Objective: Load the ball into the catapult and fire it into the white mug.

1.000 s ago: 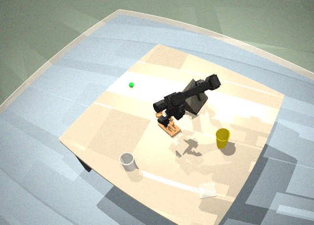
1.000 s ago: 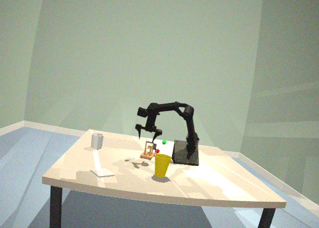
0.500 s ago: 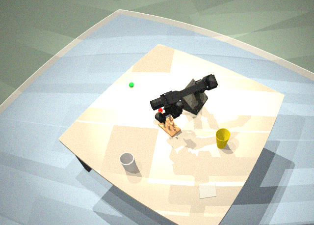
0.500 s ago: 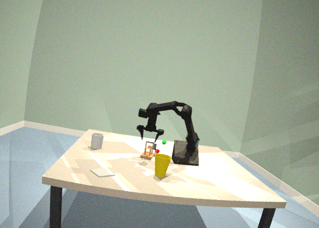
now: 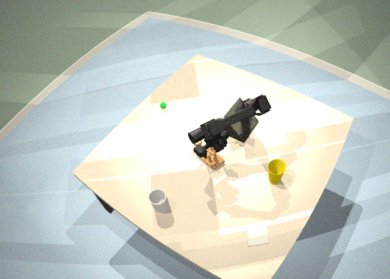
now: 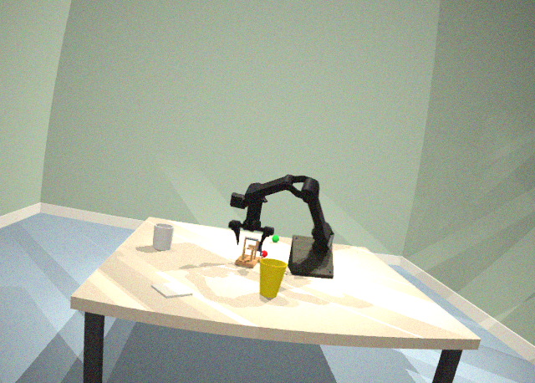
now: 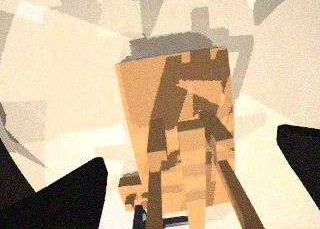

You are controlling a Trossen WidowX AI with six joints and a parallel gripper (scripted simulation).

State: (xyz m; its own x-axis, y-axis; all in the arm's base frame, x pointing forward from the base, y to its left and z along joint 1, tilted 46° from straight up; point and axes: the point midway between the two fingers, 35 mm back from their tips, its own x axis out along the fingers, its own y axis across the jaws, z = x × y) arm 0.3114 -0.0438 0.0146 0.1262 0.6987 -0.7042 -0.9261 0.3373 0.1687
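Biggest first: the worktop (image 5: pixel 176 181) (image 6: pixel 181 319) sits below the jaws (image 6: pixel 255 241), which are spread wide with nothing pinched. White mug's (image 5: pixel 158 200) (image 6: pixel 162 237) well off to one side. Catapult (image 5: pixel 215 162) (image 6: pixel 247 261) (image 7: pixel 145 99) is right between/under them, its long axis running between the fingers, so I'd guess straight down next.

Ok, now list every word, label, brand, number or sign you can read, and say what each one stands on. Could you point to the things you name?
There are none to read.
The white mug (image 5: pixel 162 203) (image 6: pixel 162 237) and yellow cup (image 5: pixel 275 172) (image 6: pixel 272 278) show plain sides.
The pale flat square (image 5: pixel 258 236) (image 6: pixel 171 288) shows no lettering.
On the wooden catapult (image 5: pixel 214 161) (image 6: pixel 247 261) (image 7: pixel 140 89) and the black arm (image 5: pixel 231 120) (image 6: pixel 317 215), no marking can be made out.
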